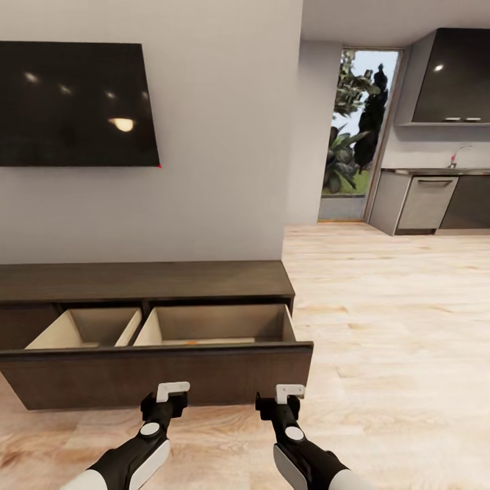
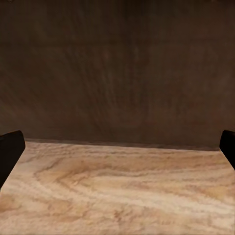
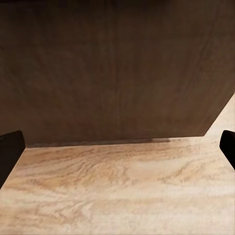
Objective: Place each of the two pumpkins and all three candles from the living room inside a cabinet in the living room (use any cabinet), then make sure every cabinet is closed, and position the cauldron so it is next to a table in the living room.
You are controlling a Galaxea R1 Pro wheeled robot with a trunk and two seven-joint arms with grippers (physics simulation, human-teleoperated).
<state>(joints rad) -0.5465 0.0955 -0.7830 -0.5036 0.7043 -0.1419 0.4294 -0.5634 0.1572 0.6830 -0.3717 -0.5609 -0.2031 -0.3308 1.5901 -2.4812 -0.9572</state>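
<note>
Cabinet (image 1: pixel 146 280) stood before you, drawer (image 1: pixel 156 374) pulled out. Left gripper (image 1: pixel 172 390) and right gripper (image 1: pixel 290 391) both spread wide, empty. Handleless front looked stiff, heavy: push flat, mid-panel.

The long, low, dark brown wood cabinet (image 1: pixel 143 280) has faint streaky grain on its flat top and on its pulled-out drawer front (image 1: pixel 163 376), while the drawer's insides are pale beige wood. A small orange fleck (image 1: pixel 192 341) shows on the drawer floor. Above the cabinet hangs a glossy black flat screen (image 1: pixel 75 102) dotted with pale light reflections, on a plain off-white wall (image 1: pixel 224 136). Below and to the right of the cabinet spreads light honey-toned plank flooring (image 1: pixel 395 320) with wavy tan grain. Far right of the cabinet stand grey kitchen units (image 1: pixel 425 202) under a dark charcoal upper cupboard (image 1: pixel 452 75). The arms in front of the cabinet are black and white, each ending in a white-tipped gripper: left (image 1: pixel 172 390), right (image 1: pixel 290 391).
</note>
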